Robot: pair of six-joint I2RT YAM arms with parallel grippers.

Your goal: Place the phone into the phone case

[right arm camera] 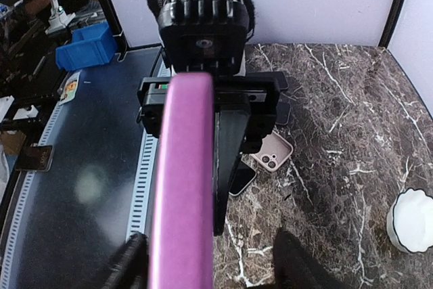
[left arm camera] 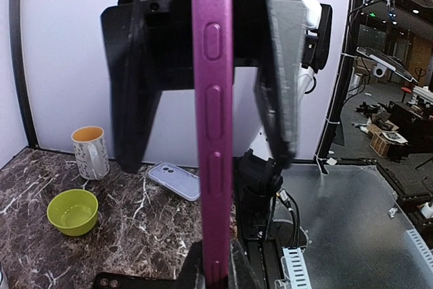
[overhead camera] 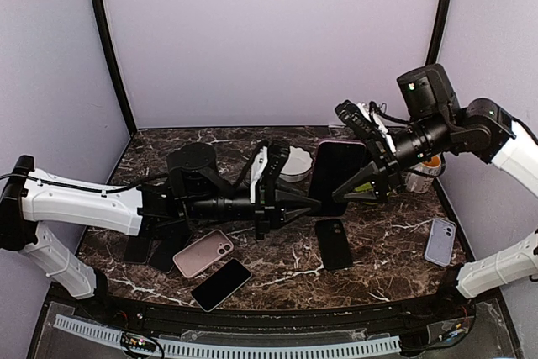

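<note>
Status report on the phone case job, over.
Left gripper shut on purple case, upright, off the table. Right gripper open, fingers straddling it. Nothing blocking.

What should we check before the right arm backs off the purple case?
1. Left gripper shut on the purple case: ok, it clamps one end.
2. Right gripper open: ok, its fingers stand apart on both sides of the case.
3. Phone fully seated in the case: cannot tell.
4. Case lifted off the table: ok.
5. Free set-down spot: cannot tell; a black phone lies on the table nearby.
</note>
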